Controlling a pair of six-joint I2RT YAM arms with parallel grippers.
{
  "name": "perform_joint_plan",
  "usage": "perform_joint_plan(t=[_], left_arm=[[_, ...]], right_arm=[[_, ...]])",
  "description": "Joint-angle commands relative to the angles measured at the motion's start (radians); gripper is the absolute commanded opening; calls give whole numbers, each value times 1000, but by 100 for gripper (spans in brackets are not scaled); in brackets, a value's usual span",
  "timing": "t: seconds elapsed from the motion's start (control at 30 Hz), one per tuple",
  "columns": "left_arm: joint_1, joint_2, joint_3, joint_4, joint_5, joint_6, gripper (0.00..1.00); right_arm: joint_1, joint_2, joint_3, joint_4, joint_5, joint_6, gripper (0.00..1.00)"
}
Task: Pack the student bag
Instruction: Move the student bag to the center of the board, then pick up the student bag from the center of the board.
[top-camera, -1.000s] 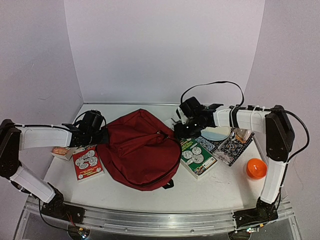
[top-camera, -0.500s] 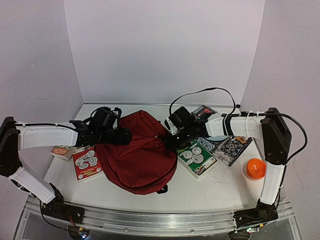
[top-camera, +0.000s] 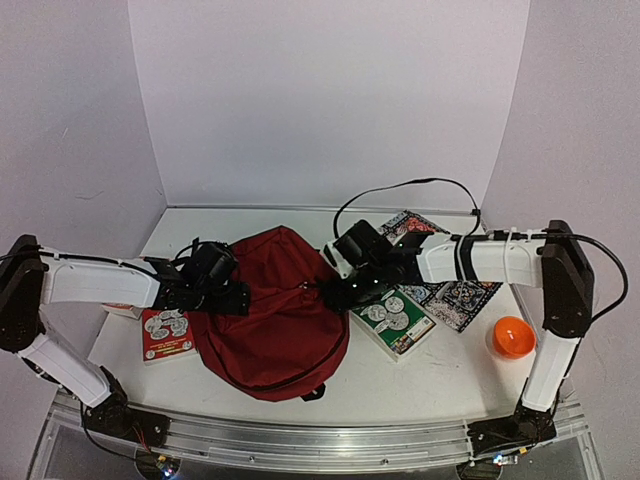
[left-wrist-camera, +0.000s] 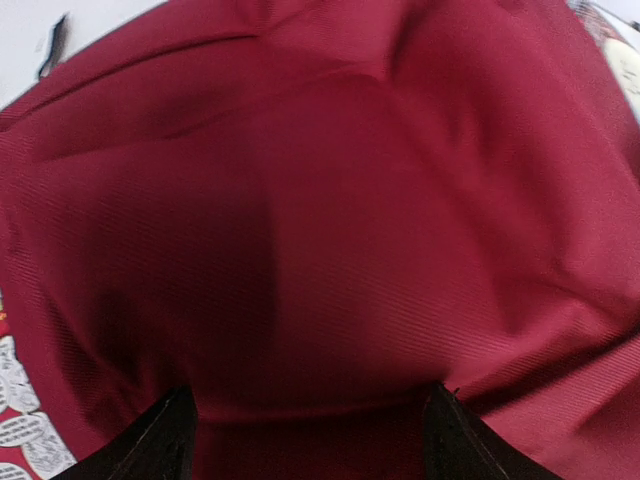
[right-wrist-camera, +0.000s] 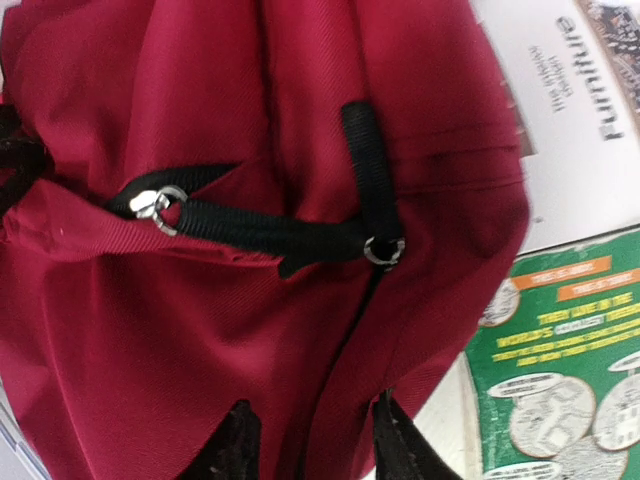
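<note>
Red cloth fills our close views: the student bag (top-camera: 275, 315) lies between our grippers. Our left gripper (left-wrist-camera: 310, 432), at the bag's left, is wide open astride the cloth. Our right gripper (right-wrist-camera: 315, 445), at the bag's right, straddles cloth; we cannot tell if it pinches. We should catch the zip pull (right-wrist-camera: 155, 203) and tug slowly

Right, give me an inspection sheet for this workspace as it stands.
Surface: white table, metal rail at its near edge.
Job's things: dark red backpack lying mid-table, black zipper pulls showing.
Clutter: red book left of it; green book, patterned book and round orange object to its right; another patterned book behind the right arm.
Grippers: left gripper open, fingers astride backpack fabric; right gripper at the zipper seam, grip unclear.
Cables: black cable looping above the right arm.
Surroundings: plain pale walls on three sides.
</note>
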Motion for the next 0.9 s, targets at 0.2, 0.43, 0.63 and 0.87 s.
perform_joint_plan(t=[0.2, 0.43, 0.63, 0.87], left_arm=[[20, 43, 17, -42, -113, 0, 74], [33, 109, 37, -13, -122, 28, 74], [106, 151, 64, 59, -90, 81, 73], [180, 241, 165, 120, -80, 162, 73]], right_arm=[[-89, 55, 132, -30, 111, -47, 55], [-123, 178, 229, -4, 38, -77, 58], [-132, 245, 259, -2, 23, -85, 49], [-133, 134, 191, 25, -96, -70, 2]])
